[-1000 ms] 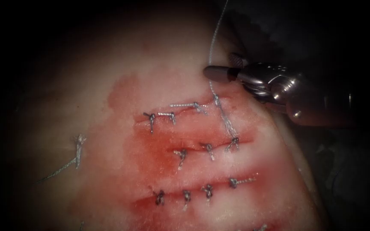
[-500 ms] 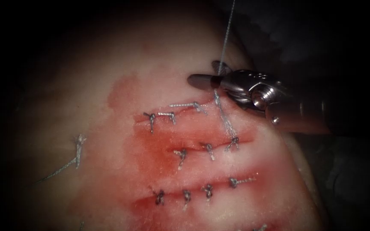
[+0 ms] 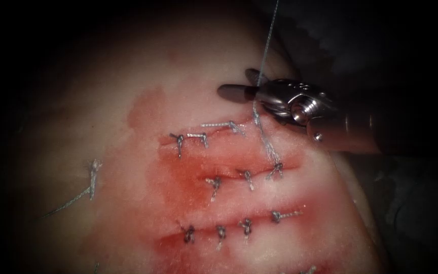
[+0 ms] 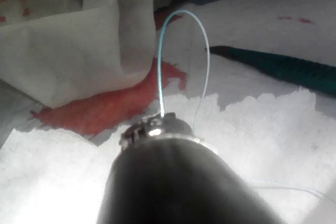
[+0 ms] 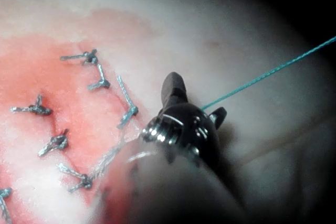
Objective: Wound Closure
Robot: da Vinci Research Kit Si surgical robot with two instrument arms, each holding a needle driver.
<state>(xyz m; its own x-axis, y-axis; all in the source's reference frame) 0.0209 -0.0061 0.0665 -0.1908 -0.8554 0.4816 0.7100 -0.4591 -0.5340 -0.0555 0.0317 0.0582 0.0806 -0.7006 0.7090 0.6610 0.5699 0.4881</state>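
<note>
The pale pink pork tissue (image 3: pixel 128 152) carries three stitched cuts. At the upper cut's right end, the right steel tool (image 3: pixel 244 86) has its jaws spread around the taut blue-grey thread (image 3: pixel 268 30). A careless closing could sever the thread too near the knot. I cannot tell the left tool's (image 4: pixel 157 129) jaws; thread loops beside it.

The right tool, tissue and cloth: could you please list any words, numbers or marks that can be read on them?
None: no text can be read.
The right tool, jaws open around the thread: bare metal, no marking.
The tissue: only knots and red fluid.
The cloth by the left tool: stains, no print.
</note>
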